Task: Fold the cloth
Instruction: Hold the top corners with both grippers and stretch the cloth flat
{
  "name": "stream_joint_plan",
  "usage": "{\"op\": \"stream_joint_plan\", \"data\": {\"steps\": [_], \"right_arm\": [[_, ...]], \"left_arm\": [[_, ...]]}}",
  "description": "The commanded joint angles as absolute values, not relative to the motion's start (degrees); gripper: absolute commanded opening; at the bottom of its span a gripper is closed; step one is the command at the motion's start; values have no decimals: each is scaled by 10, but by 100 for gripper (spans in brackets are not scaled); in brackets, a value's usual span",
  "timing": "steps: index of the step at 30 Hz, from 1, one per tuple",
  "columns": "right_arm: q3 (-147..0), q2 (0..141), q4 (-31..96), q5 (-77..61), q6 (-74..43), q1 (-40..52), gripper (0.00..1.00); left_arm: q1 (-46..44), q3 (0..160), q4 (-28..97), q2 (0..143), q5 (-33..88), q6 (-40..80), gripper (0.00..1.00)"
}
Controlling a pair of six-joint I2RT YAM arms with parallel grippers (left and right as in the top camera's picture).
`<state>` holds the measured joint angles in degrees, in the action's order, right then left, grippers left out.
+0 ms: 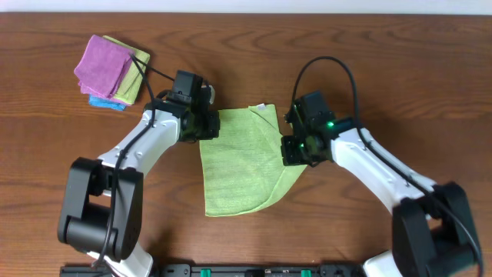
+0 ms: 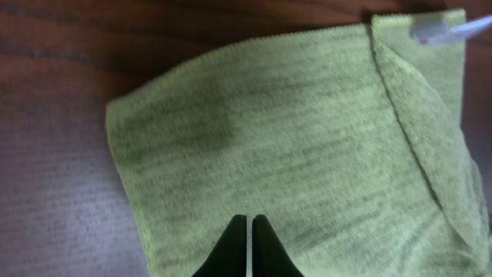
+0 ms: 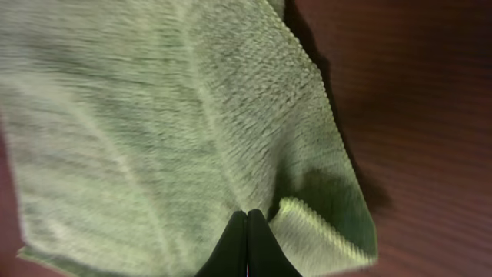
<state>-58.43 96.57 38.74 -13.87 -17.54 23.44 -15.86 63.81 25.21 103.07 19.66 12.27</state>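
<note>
The lime-green cloth (image 1: 238, 165) lies mid-table, its right side turned over in a diagonal flap. My left gripper (image 1: 206, 125) is shut at the cloth's upper left corner. In the left wrist view its closed tips (image 2: 250, 221) sit over flat cloth (image 2: 292, 138) with no fabric gathered between them. My right gripper (image 1: 294, 148) is at the cloth's right edge. Its fingers (image 3: 247, 215) are shut where a crease in the cloth (image 3: 154, 115) runs into them, and a curled edge (image 3: 323, 231) stands up beside them.
A small stack of purple (image 1: 104, 65), yellow-green and blue cloths sits at the far left back of the wooden table (image 1: 400, 69). A black cable loops from the left gripper past that stack and back along the left arm.
</note>
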Motion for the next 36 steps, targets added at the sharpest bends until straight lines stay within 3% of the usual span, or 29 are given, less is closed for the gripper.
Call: {"op": "stream_joint_plan", "data": {"steps": [1, 36], "right_arm": [[-591, 996, 381, -133, -164, 233, 2], [-587, 1038, 510, -105, -232, 235, 2]], "left_arm": [[-158, 633, 245, 1051, 168, 136, 6], [-161, 632, 209, 1122, 145, 143, 6]]}}
